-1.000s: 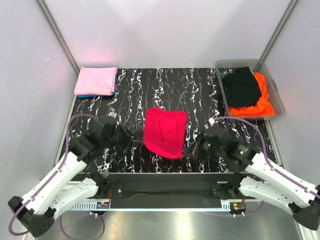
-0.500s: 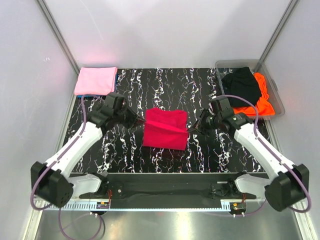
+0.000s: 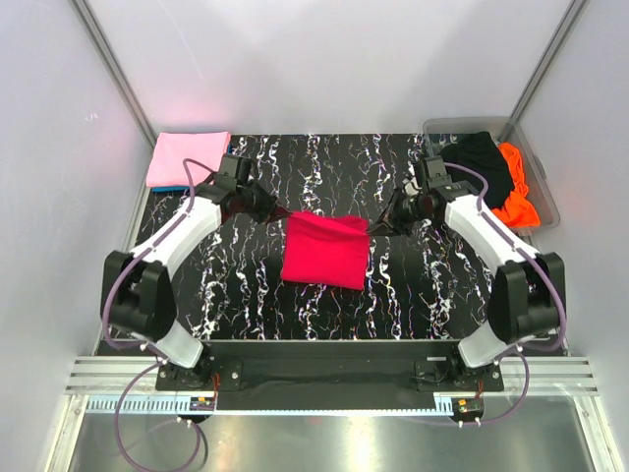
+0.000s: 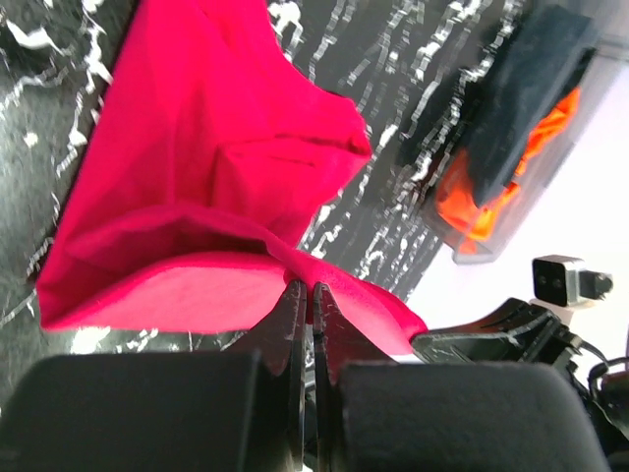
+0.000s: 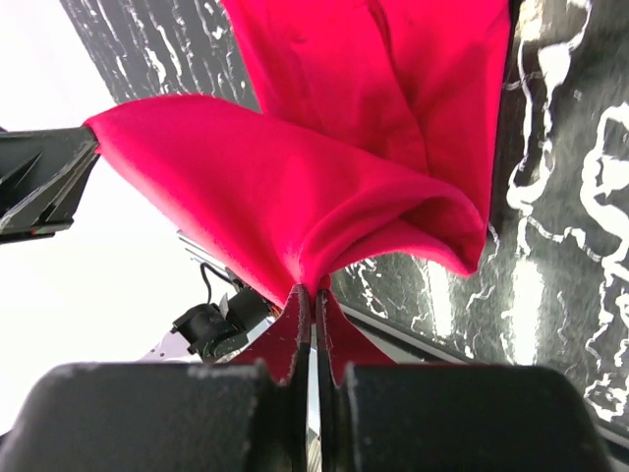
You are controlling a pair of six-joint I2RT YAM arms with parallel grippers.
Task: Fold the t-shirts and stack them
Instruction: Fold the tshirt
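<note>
A black marbled table (image 3: pixel 413 295) sits between white walls. The left gripper (image 3: pixel 280 211) and right gripper (image 3: pixel 376 228) are each pinched tight on a far corner of the red tee (image 3: pixel 324 254). It lies folded at the table's centre, its far edge lifted. At the table's far-right corner, a bin (image 3: pixel 462 125) holds a black tee (image 3: pixel 482 162) and an orange tee (image 3: pixel 516 192). At its far-left corner, a pink tee (image 3: pixel 187 157) lies on a blue tee (image 3: pixel 167 188).

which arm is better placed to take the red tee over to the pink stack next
Left, probably. Both jaws are shut on the red tee, but the left arm sits beside the pink stack; the right arm is over by the bin.
</note>
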